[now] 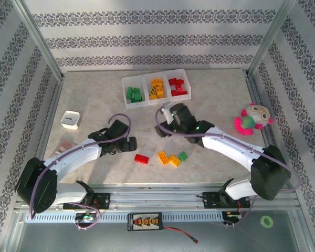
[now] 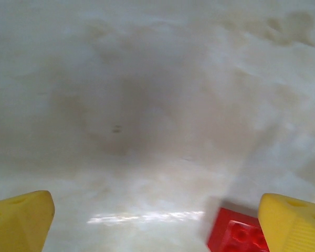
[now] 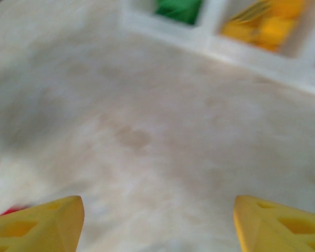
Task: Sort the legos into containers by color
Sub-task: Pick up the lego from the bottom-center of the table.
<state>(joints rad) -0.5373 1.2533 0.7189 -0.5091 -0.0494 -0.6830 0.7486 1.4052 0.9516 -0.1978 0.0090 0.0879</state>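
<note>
Marbled beige tabletop [image 1: 94, 94], patterned walls [image 1: 147, 31]; left fingers [image 2: 21, 223] and right fingers [image 3: 39, 226] spread, empty.

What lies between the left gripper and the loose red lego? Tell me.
Only bare table: in the left wrist view the red lego sits right beside one finger of the open left gripper.

The white containers [image 1: 146, 92] hold green, yellow-orange and red legos [image 1: 156, 89], left to right. In front of them lie a red brick [image 1: 142, 159], orange bricks [image 1: 168, 158] and a green brick [image 1: 183, 156] on the beige, mottled surface [image 1: 94, 100]. Right of the containers, the plush toy [image 1: 250, 119] is pink and green.
</note>
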